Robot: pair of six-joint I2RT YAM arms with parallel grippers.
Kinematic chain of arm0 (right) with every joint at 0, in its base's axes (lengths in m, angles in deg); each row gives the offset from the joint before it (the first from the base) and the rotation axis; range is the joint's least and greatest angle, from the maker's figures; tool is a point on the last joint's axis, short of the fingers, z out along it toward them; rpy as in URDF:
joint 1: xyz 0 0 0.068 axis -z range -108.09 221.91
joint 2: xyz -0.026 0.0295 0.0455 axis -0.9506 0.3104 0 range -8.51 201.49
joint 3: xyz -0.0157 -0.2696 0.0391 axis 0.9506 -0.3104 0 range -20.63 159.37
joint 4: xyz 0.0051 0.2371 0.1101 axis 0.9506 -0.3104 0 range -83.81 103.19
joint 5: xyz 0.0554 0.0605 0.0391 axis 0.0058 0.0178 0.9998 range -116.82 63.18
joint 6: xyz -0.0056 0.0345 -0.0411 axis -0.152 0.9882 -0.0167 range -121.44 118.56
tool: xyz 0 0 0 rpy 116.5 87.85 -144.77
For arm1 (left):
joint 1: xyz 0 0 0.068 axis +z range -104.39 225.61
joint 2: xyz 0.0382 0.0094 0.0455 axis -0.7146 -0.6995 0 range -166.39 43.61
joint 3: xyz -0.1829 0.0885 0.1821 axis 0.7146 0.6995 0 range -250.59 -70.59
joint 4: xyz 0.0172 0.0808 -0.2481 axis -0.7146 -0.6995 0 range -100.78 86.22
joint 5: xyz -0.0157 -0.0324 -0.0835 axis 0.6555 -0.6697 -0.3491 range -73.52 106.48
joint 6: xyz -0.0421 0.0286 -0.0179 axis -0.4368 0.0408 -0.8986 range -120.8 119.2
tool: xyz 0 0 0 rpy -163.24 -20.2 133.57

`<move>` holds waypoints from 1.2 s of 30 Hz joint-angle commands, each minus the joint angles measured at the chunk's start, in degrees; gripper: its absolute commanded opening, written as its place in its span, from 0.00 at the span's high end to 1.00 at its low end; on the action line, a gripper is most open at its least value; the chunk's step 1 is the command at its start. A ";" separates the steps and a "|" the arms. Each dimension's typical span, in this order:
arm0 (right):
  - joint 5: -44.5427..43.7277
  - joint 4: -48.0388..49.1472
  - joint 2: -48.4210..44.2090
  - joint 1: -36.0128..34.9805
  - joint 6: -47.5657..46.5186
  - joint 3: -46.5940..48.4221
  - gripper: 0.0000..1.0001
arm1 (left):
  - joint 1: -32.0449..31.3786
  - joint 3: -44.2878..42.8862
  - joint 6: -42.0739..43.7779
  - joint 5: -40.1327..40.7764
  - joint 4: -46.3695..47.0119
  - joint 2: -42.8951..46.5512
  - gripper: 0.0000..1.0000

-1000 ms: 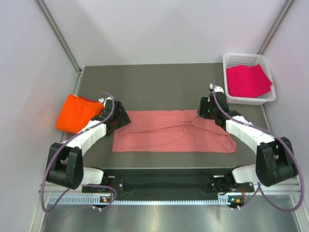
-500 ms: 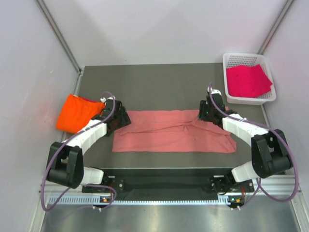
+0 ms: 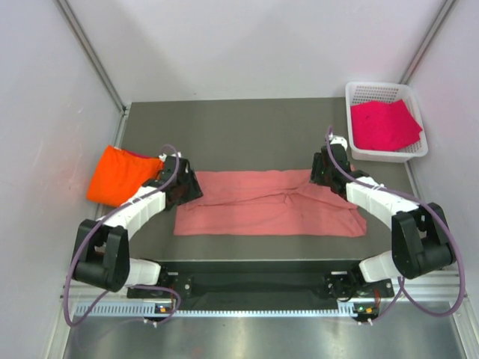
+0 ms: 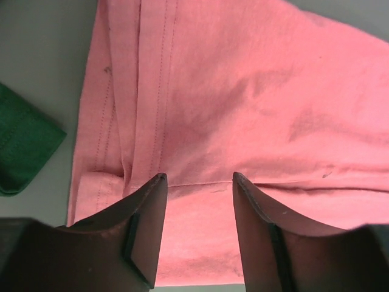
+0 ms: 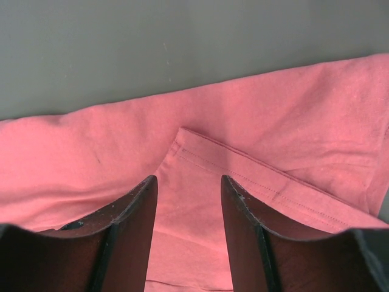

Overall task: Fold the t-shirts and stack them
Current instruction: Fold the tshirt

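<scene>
At nine o'clock on the salmon-pink shirt (image 3: pixel 262 206), left fingers (image 4: pixel 144 234) stand spread over its hem; at three o'clock, right fingers (image 5: pixel 129 226) spread likewise. Fingertip contact with cloth is hidden.

Left claw (image 4: pixel 198 176) and right claw (image 5: pixel 188 178) hang parted.
</scene>
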 commanded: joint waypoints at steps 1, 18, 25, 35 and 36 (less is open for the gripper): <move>-1.04 2.49 -1.49 0.18 0.33 -0.54 0.53 | -0.22 0.18 0.69 -0.99 -0.03 -1.25 0.49; -0.43 3.11 -2.02 0.18 0.24 -1.33 0.54 | -0.31 -0.26 -0.19 5.60 -4.77 -1.07 0.47; -0.43 3.11 -2.29 0.09 0.33 -1.59 0.54 | -0.31 -0.79 -0.28 9.73 -7.41 -0.81 0.42; -0.51 3.20 -2.28 0.18 0.41 -1.68 0.55 | -0.31 0.09 -0.19 4.63 -3.64 -2.57 0.83; -0.43 3.20 -2.29 0.18 0.33 -1.68 0.55 | -0.22 0.01 -0.02 4.72 -3.55 -2.48 0.91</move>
